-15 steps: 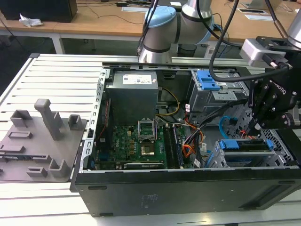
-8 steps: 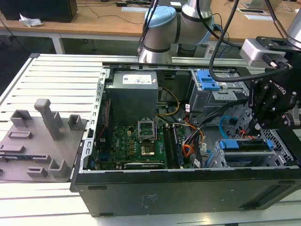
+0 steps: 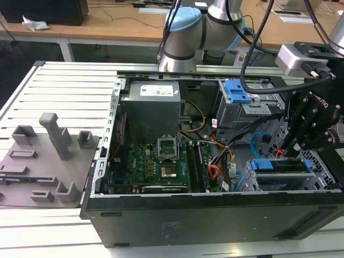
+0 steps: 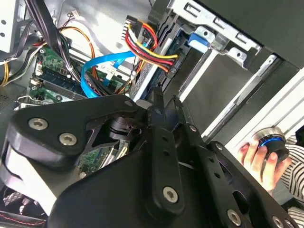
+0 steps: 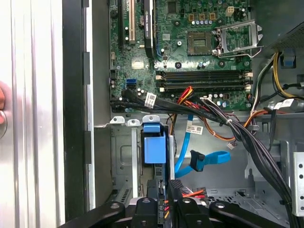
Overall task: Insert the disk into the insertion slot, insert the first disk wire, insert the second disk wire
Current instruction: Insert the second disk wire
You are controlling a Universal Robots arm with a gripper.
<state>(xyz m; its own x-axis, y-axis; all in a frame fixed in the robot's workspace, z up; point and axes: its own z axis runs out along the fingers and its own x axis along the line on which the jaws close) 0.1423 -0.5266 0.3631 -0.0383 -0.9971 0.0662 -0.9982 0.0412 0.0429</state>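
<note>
The disk point(image 3: 279, 165), silver in a bright blue carrier point(image 5: 154, 145), sits in the insertion slot point(image 3: 243, 181), the grey cage point(image 5: 122, 161) at the front corner of the open computer case. My gripper point(image 3: 293, 152) hangs right over the disk's outer end. In both wrist views its fingers stand close together point(image 4: 166, 97) point(image 5: 167, 187). The first disk wire point(image 4: 147, 47), an orange-red bundle, runs down to the fingertips, and its red and yellow strands show between them. The second disk wire point(image 5: 204, 159), light blue with a dark plug, lies loose beside the cage point(image 4: 102, 64) point(image 3: 257, 141).
A taller cage with a blue latch point(image 3: 236, 91) stands behind the gripper. The motherboard point(image 3: 156, 161) and power supply point(image 3: 150, 110) take up the rest of the case. A grey fixture plate point(image 3: 43, 161) lies at the exterior view's left. A person's hand point(image 4: 259, 156) rests on a knob outside the case.
</note>
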